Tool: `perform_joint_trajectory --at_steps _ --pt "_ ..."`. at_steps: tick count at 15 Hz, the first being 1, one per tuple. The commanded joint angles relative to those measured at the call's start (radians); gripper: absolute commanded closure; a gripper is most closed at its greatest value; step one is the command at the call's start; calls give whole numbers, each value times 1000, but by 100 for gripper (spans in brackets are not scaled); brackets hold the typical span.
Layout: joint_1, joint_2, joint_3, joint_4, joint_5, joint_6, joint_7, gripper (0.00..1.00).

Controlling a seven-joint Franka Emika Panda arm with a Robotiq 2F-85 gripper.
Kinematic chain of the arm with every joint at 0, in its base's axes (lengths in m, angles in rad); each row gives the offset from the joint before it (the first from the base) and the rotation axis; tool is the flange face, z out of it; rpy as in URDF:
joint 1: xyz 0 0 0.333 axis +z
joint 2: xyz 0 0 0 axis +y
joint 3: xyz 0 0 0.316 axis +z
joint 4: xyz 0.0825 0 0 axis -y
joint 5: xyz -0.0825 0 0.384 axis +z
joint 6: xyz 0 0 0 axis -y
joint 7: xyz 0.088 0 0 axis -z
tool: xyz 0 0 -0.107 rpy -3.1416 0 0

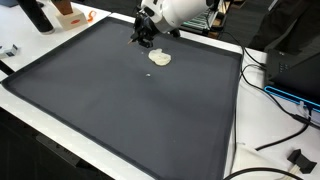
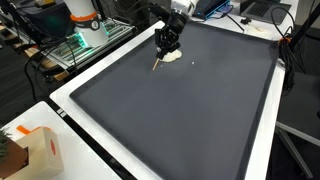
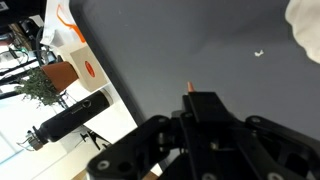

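Observation:
My gripper (image 1: 143, 38) (image 2: 167, 42) hangs low over the far part of a large dark mat (image 1: 130, 110) (image 2: 190, 110). It is shut on a thin pencil-like stick (image 2: 157, 63) whose orange tip (image 3: 189, 88) pokes out past the closed fingers (image 3: 200, 105) in the wrist view. Just beside the gripper lies a crumpled white wad (image 1: 160, 58) (image 2: 173, 56) (image 3: 305, 30), apart from the stick. A tiny white speck (image 1: 151, 75) (image 3: 260, 53) rests on the mat near it.
An orange-and-white box (image 2: 40, 150) (image 3: 75, 40) and a black bottle (image 1: 35, 15) (image 3: 70, 118) stand off the mat on the white table. A potted plant (image 3: 40, 85) is beside them. Cables (image 1: 280, 120) and a black case (image 1: 300, 65) lie along another side.

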Motion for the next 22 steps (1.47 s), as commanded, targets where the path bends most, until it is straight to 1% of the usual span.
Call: perform_joint_trajectory --at_steps 1,8,13,18,22 --pt "23 4 13 -12 -24 -19 23 97" --pt "68 8 34 -18 -40 -23 34 97" --pt "84 -9 53 -38 -58 -3 25 97" --pt "89 -50 74 -58 -107 21 17 97" --pt "76 -104 93 -85 -121 74 -9 97"
